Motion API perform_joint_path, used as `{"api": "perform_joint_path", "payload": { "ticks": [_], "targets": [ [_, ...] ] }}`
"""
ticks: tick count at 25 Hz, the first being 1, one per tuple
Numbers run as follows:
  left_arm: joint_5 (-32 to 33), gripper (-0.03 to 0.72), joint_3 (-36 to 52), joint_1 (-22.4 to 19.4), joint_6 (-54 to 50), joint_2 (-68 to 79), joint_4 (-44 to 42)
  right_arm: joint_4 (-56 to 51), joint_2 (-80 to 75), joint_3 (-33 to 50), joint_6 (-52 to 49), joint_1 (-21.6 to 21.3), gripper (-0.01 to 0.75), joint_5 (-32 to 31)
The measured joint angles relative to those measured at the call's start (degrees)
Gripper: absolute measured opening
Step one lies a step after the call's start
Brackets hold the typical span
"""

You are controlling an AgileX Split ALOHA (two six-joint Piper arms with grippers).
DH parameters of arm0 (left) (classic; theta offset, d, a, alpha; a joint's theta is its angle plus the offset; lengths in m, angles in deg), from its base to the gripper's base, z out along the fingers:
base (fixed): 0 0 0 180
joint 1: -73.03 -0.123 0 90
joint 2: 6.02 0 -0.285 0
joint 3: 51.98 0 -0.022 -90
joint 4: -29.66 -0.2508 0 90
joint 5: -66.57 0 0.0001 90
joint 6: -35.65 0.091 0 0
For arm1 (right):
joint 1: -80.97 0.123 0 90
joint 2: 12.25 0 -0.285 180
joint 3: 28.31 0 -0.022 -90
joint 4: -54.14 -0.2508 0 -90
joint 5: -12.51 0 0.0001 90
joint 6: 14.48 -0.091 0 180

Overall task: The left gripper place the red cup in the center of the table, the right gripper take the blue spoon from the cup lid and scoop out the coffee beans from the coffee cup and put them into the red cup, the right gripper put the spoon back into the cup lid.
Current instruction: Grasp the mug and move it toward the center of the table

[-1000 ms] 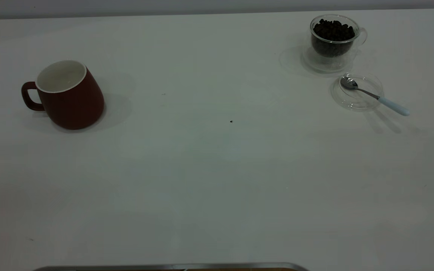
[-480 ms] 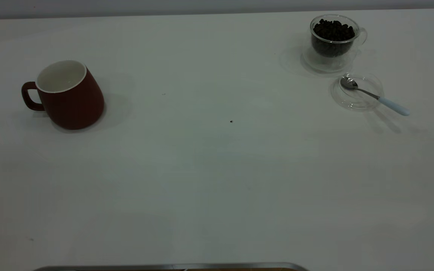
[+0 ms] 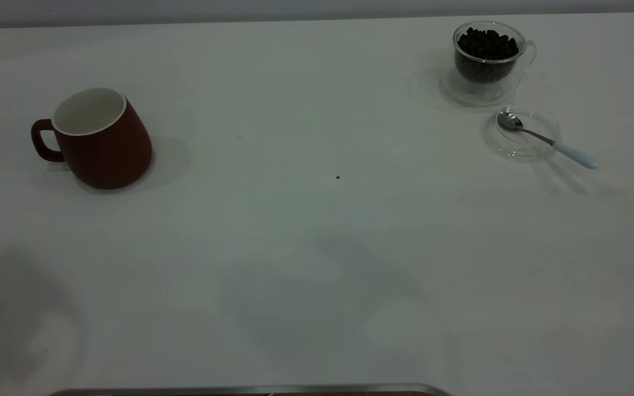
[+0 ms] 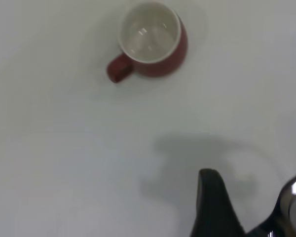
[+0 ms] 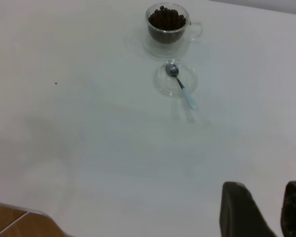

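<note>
dark red ceramic, white inside, the red cup (image 3: 99, 140) stands upright at about nine o'clock on the white table (image 3: 317, 264), handle turned to the outer edge, well apart from the tiny speck (image 3: 338, 177) near the middle. it has not yet been carried to the centre, so the first step looks unstarted. at about one o'clock the coffee cup (image 3: 488, 55) sits on its clear base, heaped with coffee beans (image 3: 486, 45); just beside it, toward the centre-front, lies the cup lid (image 3: 522, 135) with the blue spoon (image 3: 548, 141) resting across it, bowl inside the rim and pale handle poking out past the edge, which leaves the handle free to be pinched.

the exterior view shows neither arm, only soft shadows low on the table. the left wrist view supplies what it lacks: the left claw (image 4: 251, 205) hangs above bare table, well short of the red cup (image 4: 150, 42), with a wide gap between its dark finger and the shiny part beside it, holding nothing, and it looks straight down into the cup's empty white inside. the right wrist view shows the right claw (image 5: 266, 210) far from the spoon (image 5: 181, 85) and lid (image 5: 176, 78), its two dark fingers narrowly parted and empty.
</note>
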Motion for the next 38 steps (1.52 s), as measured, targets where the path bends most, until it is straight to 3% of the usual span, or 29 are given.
{"api": "perform_joint_path", "payload": {
  "ticks": [5, 12, 20, 31, 38],
  "targets": [
    [3.0, 0.516, -9.0, 0.0, 6.2, 13.6, -0.6, 0.0, 0.0, 0.0, 0.0, 0.0, 0.279, 0.0],
    [5.1, 0.516, -17.8, 0.0, 10.2, 27.2, -9.9, 0.0, 0.0, 0.0, 0.0, 0.0, 0.373, 0.0],
    [3.5, 0.516, -24.5, 0.0, 12.7, 41.2, -15.3, 0.0, 0.0, 0.0, 0.0, 0.0, 0.389, 0.0],
    [-2.5, 0.516, -26.1, 0.0, 19.1, 50.6, -20.4, 0.6, 0.0, 0.0, -0.7, 0.0, 0.389, 0.0],
    [-9.8, 0.516, -26.1, 0.1, 21.2, 57.8, -26.7, 0.6, 0.0, 0.0, -1.7, 0.0, 0.389, 0.0]
  ]
}}
